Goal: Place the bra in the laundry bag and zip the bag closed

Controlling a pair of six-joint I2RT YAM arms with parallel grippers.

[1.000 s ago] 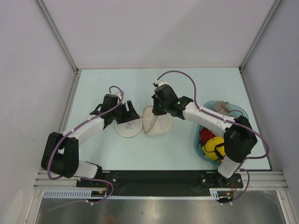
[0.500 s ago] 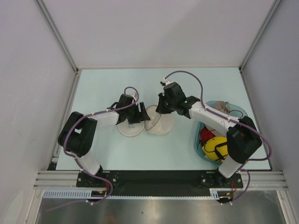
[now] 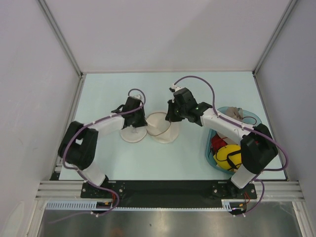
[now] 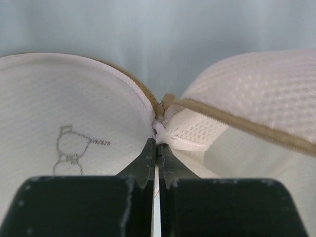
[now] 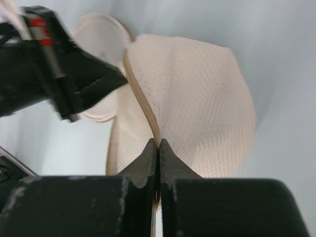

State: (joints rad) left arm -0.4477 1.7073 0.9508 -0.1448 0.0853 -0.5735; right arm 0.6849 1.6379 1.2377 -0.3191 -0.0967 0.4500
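The laundry bag (image 3: 134, 134) lies unzipped mid-table, a cream mesh bag in two round halves. Its left half (image 4: 74, 113) lies flat with a small dark logo up. Its right half (image 5: 197, 98) is raised by the rim. My left gripper (image 3: 144, 120) (image 4: 157, 143) is shut on the white fabric where the two halves join. My right gripper (image 3: 170, 118) (image 5: 158, 143) is shut on the tan zip rim of the right half. The taupe bra (image 3: 236, 114) lies at the far end of the teal basket, away from both grippers.
The translucent teal basket (image 3: 255, 118) stands at the right beside the right arm, holding a red bra (image 3: 218, 144) and a yellow-and-black garment (image 3: 227, 157). Grey walls close in the table on three sides. The left arm (image 5: 64, 84) shows in the right wrist view.
My left gripper, open before, has shut on the bag's join between the halves. The right gripper has stayed shut on the zip rim, and the right half has shifted slightly.
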